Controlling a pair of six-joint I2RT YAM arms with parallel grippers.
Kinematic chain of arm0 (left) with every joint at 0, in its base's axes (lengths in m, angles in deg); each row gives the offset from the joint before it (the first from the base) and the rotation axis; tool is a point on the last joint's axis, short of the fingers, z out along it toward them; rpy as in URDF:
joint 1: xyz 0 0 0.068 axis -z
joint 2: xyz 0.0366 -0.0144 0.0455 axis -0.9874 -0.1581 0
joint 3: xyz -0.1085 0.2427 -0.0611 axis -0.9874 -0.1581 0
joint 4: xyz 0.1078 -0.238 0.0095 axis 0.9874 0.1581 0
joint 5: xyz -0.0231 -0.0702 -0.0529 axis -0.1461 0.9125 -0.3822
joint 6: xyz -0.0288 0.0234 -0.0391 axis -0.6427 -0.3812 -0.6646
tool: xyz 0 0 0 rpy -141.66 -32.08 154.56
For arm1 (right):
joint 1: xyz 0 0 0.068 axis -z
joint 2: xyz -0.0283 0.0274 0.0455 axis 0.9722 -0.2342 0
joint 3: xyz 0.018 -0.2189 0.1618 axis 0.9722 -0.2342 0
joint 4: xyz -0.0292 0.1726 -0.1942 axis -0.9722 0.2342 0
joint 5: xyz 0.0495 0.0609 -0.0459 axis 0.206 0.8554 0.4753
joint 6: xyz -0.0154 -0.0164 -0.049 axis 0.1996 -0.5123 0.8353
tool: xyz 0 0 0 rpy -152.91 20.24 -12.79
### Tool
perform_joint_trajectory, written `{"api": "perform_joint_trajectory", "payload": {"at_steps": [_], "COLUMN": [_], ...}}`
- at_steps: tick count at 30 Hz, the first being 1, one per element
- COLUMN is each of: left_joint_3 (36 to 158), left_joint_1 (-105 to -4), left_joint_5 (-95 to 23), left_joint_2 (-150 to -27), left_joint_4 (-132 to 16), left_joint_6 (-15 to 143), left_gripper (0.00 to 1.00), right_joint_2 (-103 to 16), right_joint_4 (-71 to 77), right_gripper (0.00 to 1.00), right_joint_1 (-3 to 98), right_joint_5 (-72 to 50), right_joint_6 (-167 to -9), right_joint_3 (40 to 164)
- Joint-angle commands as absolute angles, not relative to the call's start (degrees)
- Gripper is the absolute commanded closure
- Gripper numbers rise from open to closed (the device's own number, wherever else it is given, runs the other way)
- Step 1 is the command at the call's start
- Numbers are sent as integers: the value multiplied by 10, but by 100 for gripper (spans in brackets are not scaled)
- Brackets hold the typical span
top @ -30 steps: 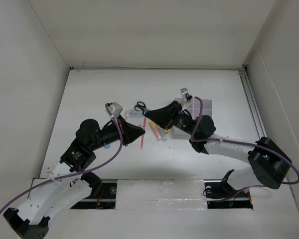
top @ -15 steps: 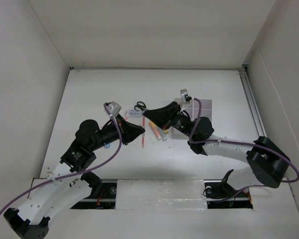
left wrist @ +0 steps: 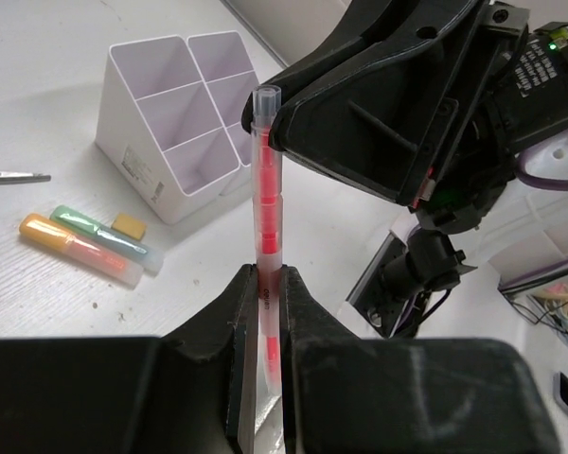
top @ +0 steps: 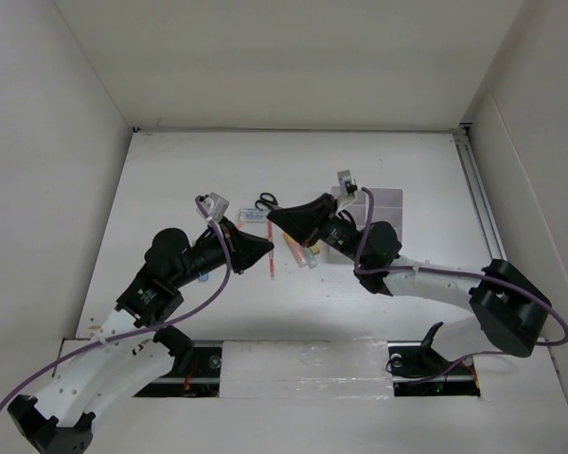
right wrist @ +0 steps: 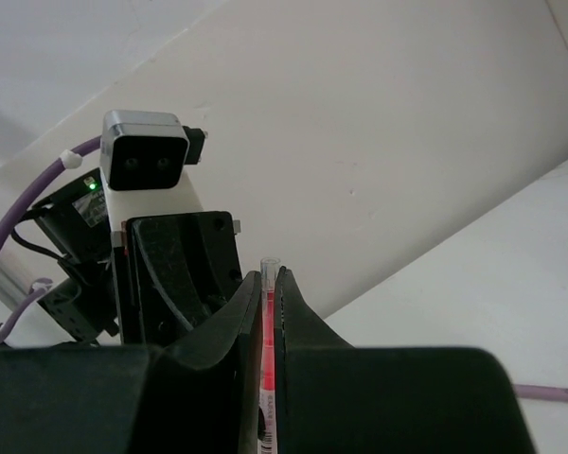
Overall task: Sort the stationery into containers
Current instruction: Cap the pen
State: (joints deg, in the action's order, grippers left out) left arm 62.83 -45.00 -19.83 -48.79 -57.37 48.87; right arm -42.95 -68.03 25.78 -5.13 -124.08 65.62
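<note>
My left gripper (left wrist: 265,274) is shut on a thin red pen (left wrist: 266,180), held lengthwise between the jaws above the table. The pen's clear end reaches the tip of my right gripper (top: 275,216). My right gripper (right wrist: 271,274) is shut on the same red pen (right wrist: 267,350), with the clear end just past the fingertips. The two grippers (top: 265,248) stand tip to tip at mid-table. The white organiser (left wrist: 133,161) stands behind them, partly hidden by the right arm in the top view (top: 386,200).
An orange highlighter (left wrist: 71,248), a green highlighter (left wrist: 104,236) and a small tan block (left wrist: 128,224) lie in front of the organiser. Black-handled scissors (top: 266,201) and a white blue-capped tube (top: 254,216) lie further back. White walls enclose the table.
My right gripper has moved a little left and back with the pen, closer to the left gripper's tip. The left gripper has barely shifted.
</note>
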Motion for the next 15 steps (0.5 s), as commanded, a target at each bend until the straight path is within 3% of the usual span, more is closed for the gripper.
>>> {"api": "perform_joint_trajectory", "payload": {"at_steps": [1,15], "left_joint_3": [651,664], "left_joint_1": [-451,-451], "left_joint_5": [-220,-258], "left_joint_2": [-489,-495], "left_joint_4": [-579,-563], "left_joint_6": [513,530], "left_gripper": [100,100], "right_joint_2": [-421,-403], "right_joint_4": [-628,-554], "right_gripper": [100,100], "right_joint_1": [241,235], "right_joint_5": [-41,-59], "right_joint_6": [-1206,-1163], "right_joint_3": [679,680]}}
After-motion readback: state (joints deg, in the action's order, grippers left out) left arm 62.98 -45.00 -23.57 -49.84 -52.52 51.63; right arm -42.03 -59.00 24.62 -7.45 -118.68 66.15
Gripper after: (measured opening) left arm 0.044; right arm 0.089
